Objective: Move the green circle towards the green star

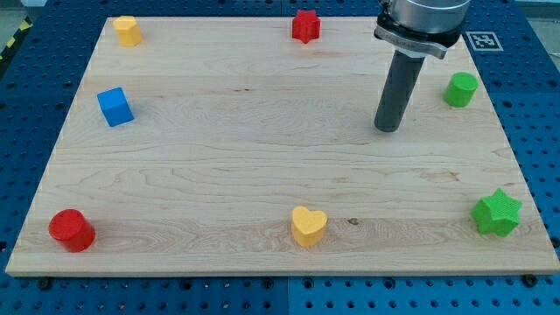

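- Camera view shows my tip [386, 129] resting on the bench [262, 175] in the upper right part, to the view's left of the green circle [460, 89] and a little lower than it, with clear wood between them.
- The green circle sits near the bench's right edge, toward the view's top; the green star [497, 213] lies near the same edge, toward the view's bottom, well apart from the circle.
- There are no jaws here: the arm ends in a plain rod, so nothing opens or closes.
- To push well, I judge the tip must first get to the circle's top side, going around it without nudging it.
- From there a straight push toward the view's bottom, aimed slightly right, should carry the circle at the star.
- Contact should be centred on the circle, since an off-centre push would likely roll it aside, and the right edge is close.
- The red star [305, 26], yellow heart [309, 226], blue cube [115, 107], red cylinder [71, 230] and the yellow block [128, 30] at top left are well clear of that path.
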`<action>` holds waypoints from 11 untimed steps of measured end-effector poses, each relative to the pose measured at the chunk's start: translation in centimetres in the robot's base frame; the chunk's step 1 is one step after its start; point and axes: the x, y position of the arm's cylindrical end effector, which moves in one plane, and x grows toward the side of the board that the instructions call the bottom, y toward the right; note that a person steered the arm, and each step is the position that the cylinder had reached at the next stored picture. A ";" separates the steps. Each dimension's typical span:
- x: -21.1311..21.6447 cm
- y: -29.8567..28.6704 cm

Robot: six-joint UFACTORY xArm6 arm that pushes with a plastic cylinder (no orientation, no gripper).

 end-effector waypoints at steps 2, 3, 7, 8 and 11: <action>-10.6 8.3; -10.6 9.8; -4.0 12.2; -0.7 12.2; -1.0 9.7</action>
